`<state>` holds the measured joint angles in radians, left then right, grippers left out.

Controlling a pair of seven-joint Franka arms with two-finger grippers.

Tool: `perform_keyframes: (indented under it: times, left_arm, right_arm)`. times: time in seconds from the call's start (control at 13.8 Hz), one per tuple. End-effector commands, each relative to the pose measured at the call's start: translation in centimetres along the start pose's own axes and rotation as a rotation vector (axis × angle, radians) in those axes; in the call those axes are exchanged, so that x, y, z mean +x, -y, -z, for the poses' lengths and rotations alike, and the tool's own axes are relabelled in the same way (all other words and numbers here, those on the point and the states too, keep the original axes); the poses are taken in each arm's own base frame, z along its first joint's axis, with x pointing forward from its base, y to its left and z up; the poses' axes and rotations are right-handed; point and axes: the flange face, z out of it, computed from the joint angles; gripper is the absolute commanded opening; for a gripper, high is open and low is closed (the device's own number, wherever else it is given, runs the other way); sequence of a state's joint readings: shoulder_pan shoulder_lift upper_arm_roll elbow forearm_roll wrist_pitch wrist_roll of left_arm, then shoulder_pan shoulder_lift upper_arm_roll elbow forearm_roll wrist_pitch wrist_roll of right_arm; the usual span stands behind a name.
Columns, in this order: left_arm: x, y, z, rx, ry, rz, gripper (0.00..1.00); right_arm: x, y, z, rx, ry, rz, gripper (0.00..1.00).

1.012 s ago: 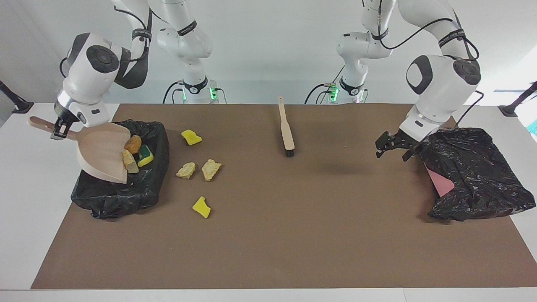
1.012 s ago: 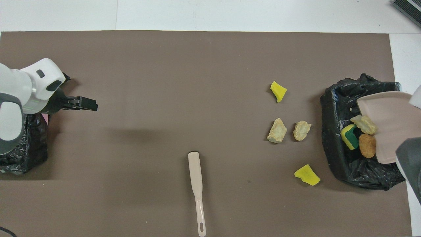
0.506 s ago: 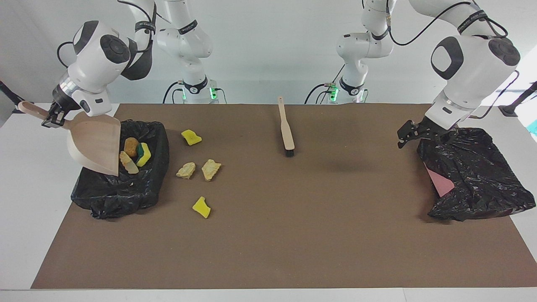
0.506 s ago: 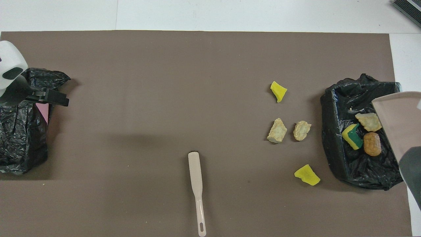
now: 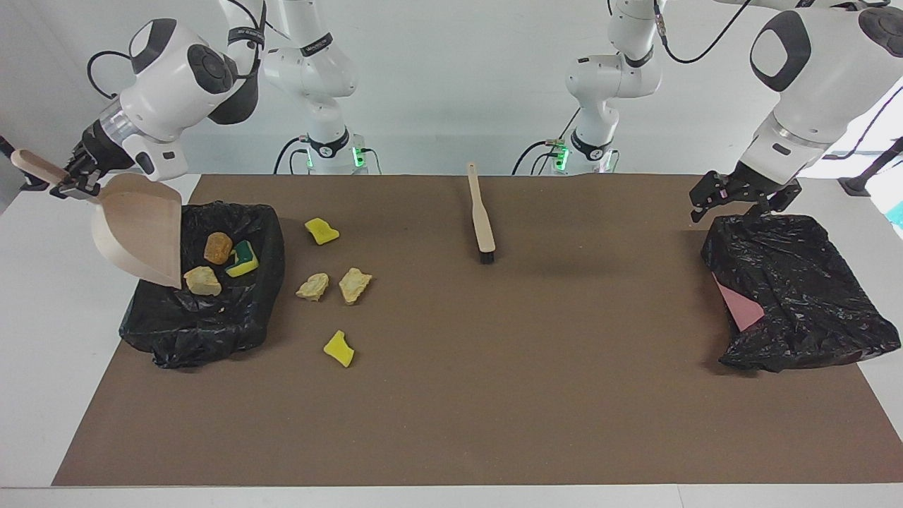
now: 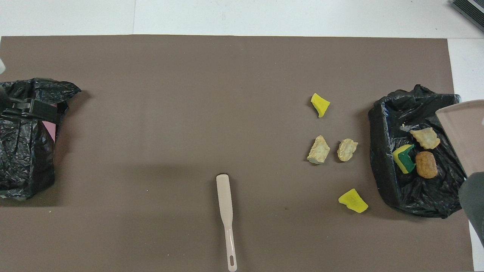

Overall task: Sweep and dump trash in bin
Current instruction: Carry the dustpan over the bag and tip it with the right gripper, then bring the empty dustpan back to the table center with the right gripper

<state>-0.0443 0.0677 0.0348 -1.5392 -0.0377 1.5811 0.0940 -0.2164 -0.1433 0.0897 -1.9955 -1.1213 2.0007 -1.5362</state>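
My right gripper (image 5: 67, 185) is shut on the handle of the beige dustpan (image 5: 137, 229), which hangs steeply tilted over the black-lined bin (image 5: 204, 324) at the right arm's end of the table. Three trash scraps lie in the bin: an orange-brown lump (image 5: 218, 248), a yellow-green sponge (image 5: 243, 259) and a beige chunk (image 5: 202, 281). On the mat beside the bin lie several more: yellow bits (image 5: 322, 231) (image 5: 339, 348) and beige chunks (image 5: 312, 286) (image 5: 355, 285). My left gripper (image 5: 726, 206) hangs open and holds nothing, over the other black bag (image 5: 797, 296).
A beige brush (image 5: 482, 215) with black bristles lies mid-mat, near the robots. The crumpled black bag (image 6: 22, 151) at the left arm's end shows a pink patch (image 5: 739, 310). A brown mat (image 5: 494, 395) covers the white table.
The right gripper raised the dustpan and tipped it steeper; the three scraps slid off it into the bin. The left gripper rose and drew back from over the mat to over the black bag.
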Motion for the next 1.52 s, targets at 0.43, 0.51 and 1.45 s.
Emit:
perform_keyframes:
  times: [0.43, 0.51, 1.45]
  left_arm:
    - [-1.8, 0.3, 2.0, 0.018, 0.082, 0.062, 1.0]
    - [-2.1, 0.3, 1.9, 0.015, 0.104, 0.063, 1.0]
    - [-3.2, -0.3, 3.3, 0.032, 0.059, 0.055, 1.0]
  right_arm:
    - [1.6, -5.6, 7.4, -0.008, -0.169, -0.106, 0.0]
    - [1.9, -5.8, 7.7, 0.028, -0.225, -0.183, 0.0]
    - [14.9, -14.6, 20.4, 0.397, -0.616, -0.921, 0.0]
